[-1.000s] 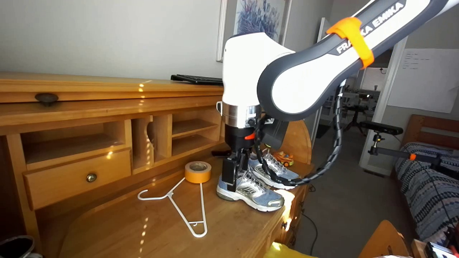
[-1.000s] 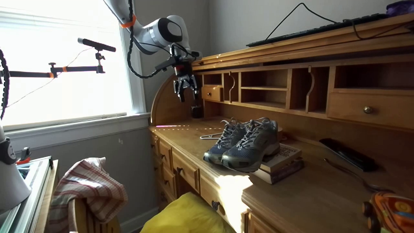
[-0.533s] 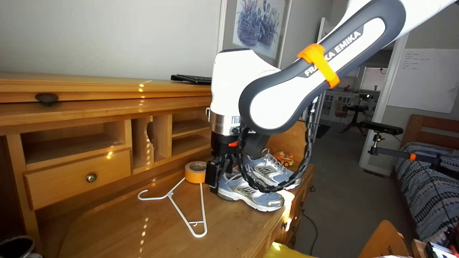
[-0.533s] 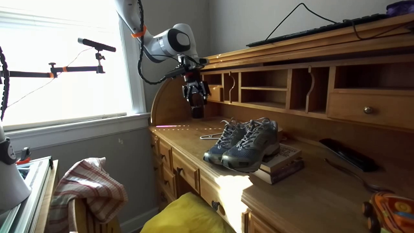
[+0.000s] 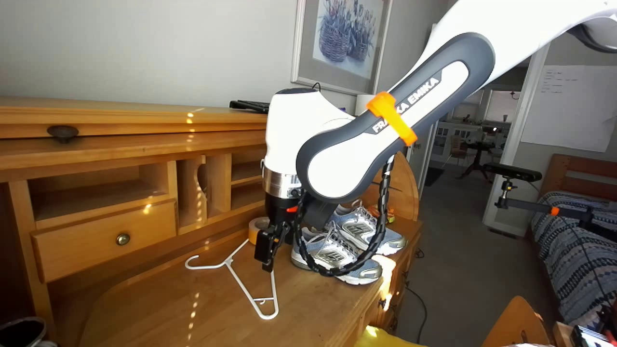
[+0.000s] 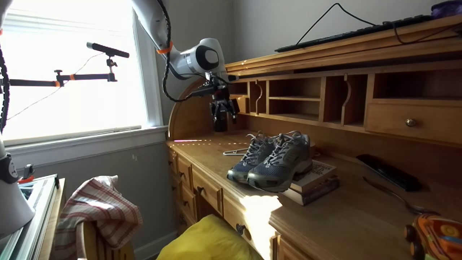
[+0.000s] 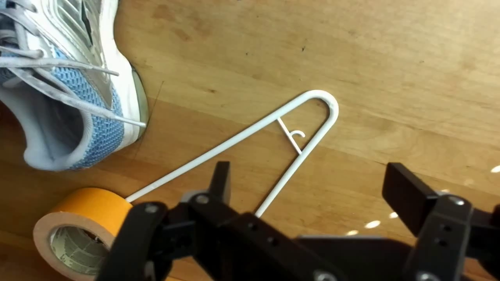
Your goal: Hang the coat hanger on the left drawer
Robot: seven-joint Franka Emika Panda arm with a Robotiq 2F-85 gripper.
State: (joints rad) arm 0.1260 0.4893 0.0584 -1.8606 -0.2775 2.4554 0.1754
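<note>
Hovering over desk [image 5: 144, 308]: tool [image 7: 308, 173], jaws spread wide | coat hanger [image 7: 242, 135]: flat, tape roll [image 7: 95, 205] at one end

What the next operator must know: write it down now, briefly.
Claw: open, empty, above the desk top by the coat hanger.
Coat hanger: lying flat; one bar vanishes at the tape roll, can't tell if pinned.
Left drawer: above the desk top, knob facing out.
Done: nothing gripped or hung yet.
Left: grasp and lift the coat hanger, hook it on the left drawer, probably at the knob.
</note>
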